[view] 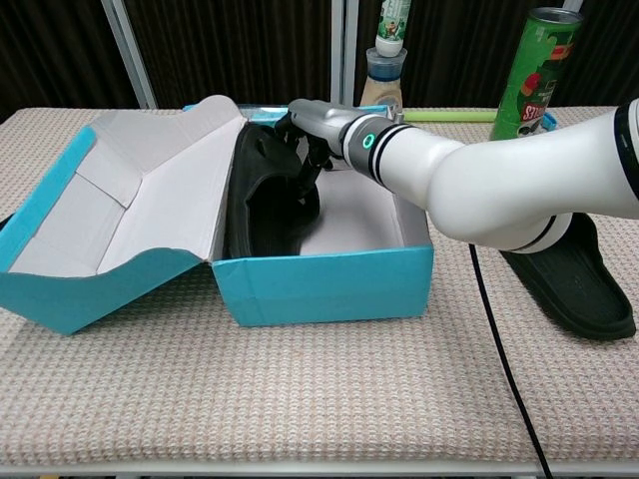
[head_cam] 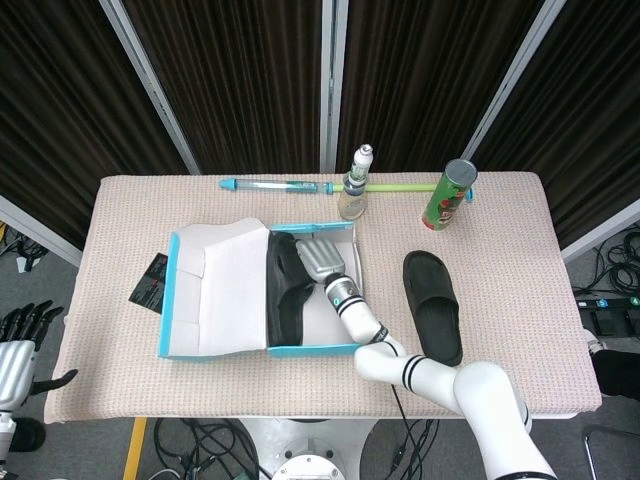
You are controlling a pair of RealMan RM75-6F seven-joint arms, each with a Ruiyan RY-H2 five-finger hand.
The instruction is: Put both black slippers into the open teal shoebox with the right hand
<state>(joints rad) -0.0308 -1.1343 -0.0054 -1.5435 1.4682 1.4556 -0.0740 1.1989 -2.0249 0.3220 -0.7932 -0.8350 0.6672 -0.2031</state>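
The task looks about half done. The right hand [view: 312,128] reaches into the open shoebox [view: 319,284], its fingers clamped on the first slipper [view: 265,205], which stands on its edge inside the box against the left wall, next to the raised lid [head_cam: 215,290]. It is in the box but not yet lying flat on the bottom, and the hand has not let go, so I judge this step to be at the point of setting down and releasing. The second slipper [head_cam: 432,305] lies flat on the table [head_cam: 520,260] to the right of the box, well apart from the hand and untouched; picking it up and placing it in the box beside the first is what remains. The left hand [head_cam: 18,340] hangs off the left edge of the table, holding nothing, its fingers slightly spread. At the far edge of the table stand a green can [head_cam: 448,195] with a red patch on its label and a small bottle [head_cam: 354,185]; neither label can be read at this size, and the dark card [head_cam: 150,280] lying left of the box shows no legible print either.
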